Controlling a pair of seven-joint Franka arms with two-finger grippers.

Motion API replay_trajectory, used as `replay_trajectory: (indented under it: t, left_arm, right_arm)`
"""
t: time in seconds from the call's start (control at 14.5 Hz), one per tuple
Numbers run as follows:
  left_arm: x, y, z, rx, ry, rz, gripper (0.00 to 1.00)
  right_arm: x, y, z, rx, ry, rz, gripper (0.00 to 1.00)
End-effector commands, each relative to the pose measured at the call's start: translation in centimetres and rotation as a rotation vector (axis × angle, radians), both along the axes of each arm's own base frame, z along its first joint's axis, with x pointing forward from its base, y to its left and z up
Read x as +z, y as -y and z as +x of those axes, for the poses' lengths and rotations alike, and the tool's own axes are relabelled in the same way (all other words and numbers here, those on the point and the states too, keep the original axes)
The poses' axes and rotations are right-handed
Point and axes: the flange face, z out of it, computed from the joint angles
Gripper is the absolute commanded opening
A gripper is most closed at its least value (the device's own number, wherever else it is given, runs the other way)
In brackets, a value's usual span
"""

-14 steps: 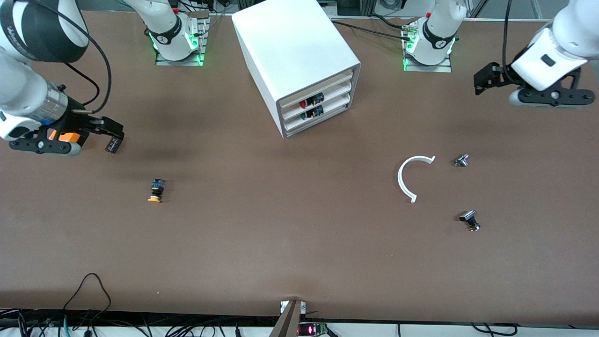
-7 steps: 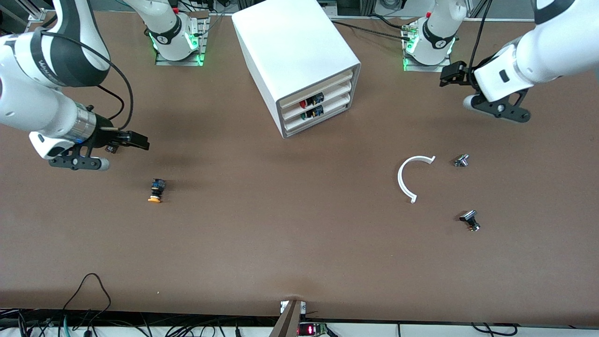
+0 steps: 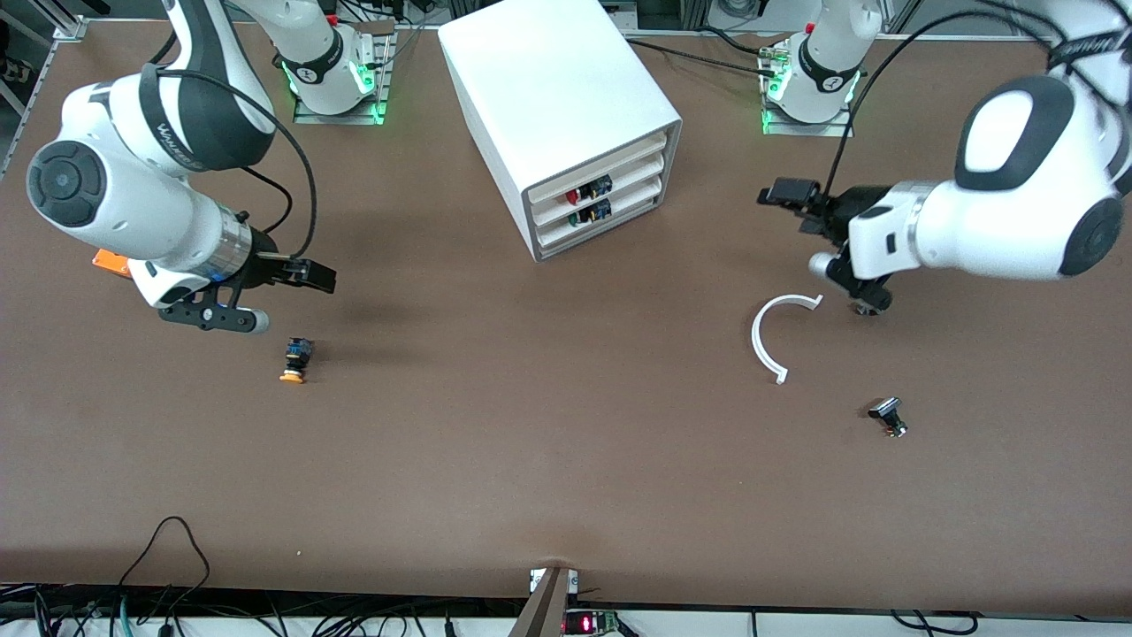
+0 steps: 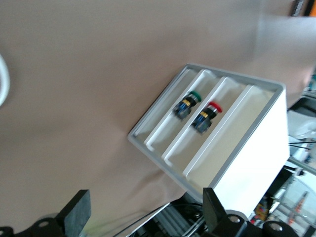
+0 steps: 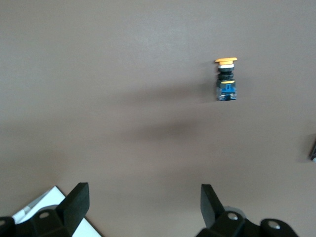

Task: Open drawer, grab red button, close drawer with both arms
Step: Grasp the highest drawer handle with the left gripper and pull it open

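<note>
The white cabinet (image 3: 557, 97) stands at the table's back middle with its three tray drawers pushed in. The middle drawer (image 3: 641, 170) holds the red-capped button (image 3: 577, 195). Both also show in the left wrist view: the drawer (image 4: 224, 91) and the button (image 4: 207, 114). My left gripper (image 3: 791, 195) is open and empty, over the table beside the cabinet toward the left arm's end, facing the drawer fronts (image 4: 144, 217). My right gripper (image 3: 309, 272) is open and empty over the table toward the right arm's end (image 5: 143, 202).
A green-capped button (image 3: 577, 218) lies in the lowest drawer. An orange-capped button (image 3: 294, 360) lies on the table below the right gripper and shows in the right wrist view (image 5: 226, 81). A white C-shaped ring (image 3: 768, 332) and a small black part (image 3: 887, 416) lie toward the left arm's end.
Both arms have swung in from the table's ends toward the cabinet. The left gripper came down beside the cabinet; the right gripper moved toward the orange-capped button. Nothing on the table moved.
</note>
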Motion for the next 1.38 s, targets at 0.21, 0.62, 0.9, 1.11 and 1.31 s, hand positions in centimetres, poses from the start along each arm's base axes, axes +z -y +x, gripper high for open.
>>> replay_trajectory:
  t: [0.21,0.62,0.9,1.11,1.31]
  left_arm:
    - [-11.5,2.8,-2.8,-0.051,0.047,-0.349,1.0]
    - [-18.8,8.0,-9.7,-0.073,0.071,-0.548,0.76]
    - [-22.4,8.9,-12.9,-0.048,0.093,-0.633,0.75]
    - [-24.2,10.7,-15.1,-0.027,0.074,-0.667,0.72]
    - [-27.3,12.9,-17.3,-0.042,0.041,-0.725,0.59]
  right_arm:
    - [0.5,-4.9,1.5,-0.103,0.014,-0.011,1.0]
    - [0.3,-9.2,0.8,-0.206,0.007,-0.029,1.0]
    - [0.3,-12.6,0.8,-0.295,0.012,-0.043,1.0]
    - [0.3,-15.0,0.7,-0.351,0.025,-0.064,1.0]
    - [0.4,-17.4,0.6,-0.417,0.031,-0.063,1.0]
